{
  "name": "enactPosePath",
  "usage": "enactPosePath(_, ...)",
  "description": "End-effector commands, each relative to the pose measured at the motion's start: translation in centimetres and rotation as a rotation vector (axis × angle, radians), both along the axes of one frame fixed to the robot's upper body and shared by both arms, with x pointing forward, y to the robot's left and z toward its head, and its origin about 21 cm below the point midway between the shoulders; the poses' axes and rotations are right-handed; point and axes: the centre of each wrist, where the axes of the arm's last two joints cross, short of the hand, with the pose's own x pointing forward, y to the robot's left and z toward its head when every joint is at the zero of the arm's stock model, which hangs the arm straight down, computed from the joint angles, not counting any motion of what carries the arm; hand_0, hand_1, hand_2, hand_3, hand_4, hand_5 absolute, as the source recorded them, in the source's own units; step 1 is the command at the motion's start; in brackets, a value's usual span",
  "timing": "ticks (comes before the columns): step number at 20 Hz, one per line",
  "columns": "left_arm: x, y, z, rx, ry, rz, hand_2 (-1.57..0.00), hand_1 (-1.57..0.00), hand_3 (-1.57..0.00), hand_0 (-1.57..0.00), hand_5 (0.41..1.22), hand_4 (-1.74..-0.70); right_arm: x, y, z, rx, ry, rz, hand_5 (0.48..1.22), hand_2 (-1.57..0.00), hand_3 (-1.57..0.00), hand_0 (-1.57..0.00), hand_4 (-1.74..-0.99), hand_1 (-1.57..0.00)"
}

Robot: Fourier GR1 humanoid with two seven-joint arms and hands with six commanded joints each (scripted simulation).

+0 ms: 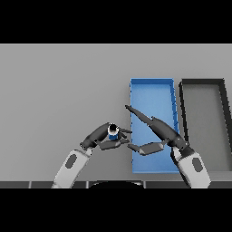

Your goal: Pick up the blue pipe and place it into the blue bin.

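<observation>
Left hand (105, 137) curled round blue pipe (113, 133), just left of blue bin (152, 86) on grey table (59, 90). Right hand (159, 136) over bin's lower half, fingers straight and spread, thumb pointing toward pipe, holding nothing. Dark bin (202, 83) beside blue bin, to its right.
</observation>
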Motion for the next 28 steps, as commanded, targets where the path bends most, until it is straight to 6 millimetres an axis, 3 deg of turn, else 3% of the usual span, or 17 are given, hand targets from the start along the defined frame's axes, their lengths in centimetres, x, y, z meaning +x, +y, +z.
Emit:
enactPosePath(1, 0.1, 0.0, -0.1, -0.008, 0.003, 0.004, -1.57, -1.57, -1.57, -1.57, 1.221, -1.47, 0.2, 0.8, 0.6, -0.003, -0.001, 0.035, 0.559, -0.04, 0.0, 0.0, -1.302, 0.0)
enactPosePath(12, 0.4, -0.1, -0.3, -0.008, 0.024, -0.021, -1.57, -1.57, -1.57, -1.57, 1.221, -1.47, 2.8, 7.2, 2.5, -0.138, 0.004, 0.215, 0.521, -0.08, 0.0, -0.02, -1.186, -0.03)
enactPosePath(15, 0.5, 0.5, -0.2, 0.003, 0.023, -0.008, -1.57, -1.57, -1.57, -1.57, 1.221, -1.47, 3.6, 8.3, 2.6, -0.169, 0.019, 0.245, 0.497, -0.17, -0.04, -0.07, -1.204, -0.11)
enactPosePath(17, 0.8, 0.2, -0.2, -0.012, 0.021, -0.013, -1.57, -1.57, -1.57, -1.57, 1.221, -1.52, 4.0, 8.8, 2.7, -0.176, 0.012, 0.268, 0.485, -0.38, -0.24, -0.32, -1.278, -0.36)
enactPosePath(19, 0.6, 0.2, -0.3, 0.02, 0.034, -0.012, -1.57, -1.57, -1.57, -1.57, 1.221, -1.59, 3.8, 9.4, 2.2, -0.165, 0.01, 0.297, 0.5, -0.74, -0.6, -0.7, -1.406, -0.7)
enactPosePath(21, 0.6, 0.2, -0.1, 0.041, 0.038, 0.01, -1.57, -1.57, -1.57, -1.57, 1.221, -1.64, 4.0, 9.8, 1.9, -0.148, 0.017, 0.295, 0.55, -1.04, -0.87, -1.01, -1.514, -1.02)
enactPosePath(23, 0.5, 0.1, -0.3, -0.02, 0.043, -0.02, -1.57, -1.57, -1.52, -1.57, 1.221, -1.68, 3.9, 10.2, 2.4, -0.125, 0.039, 0.308, 0.65, -1.23, -1.02, -1.22, -1.581, -1.22)
enactPosePath(25, 0.5, 0.2, -0.3, -0.045, 0.048, -0.025, -1.57, -1.57, -1.5, -1.57, 1.221, -1.7, 4.0, 10.2, 2.0, -0.091, 0.042, 0.321, 0.856, -1.35, -1.19, -1.34, -1.628, -1.34)
enactPosePath(28, 0.5, 0.3, -0.3, -0.044, 0.055, -0.027, -1.57, -1.57, -1.44, -1.57, 1.221, -1.72, 3.7, 10.7, 1.4, -0.082, 0.015, 0.332, 1.034, -1.46, -1.36, -1.45, -1.68, -1.45)
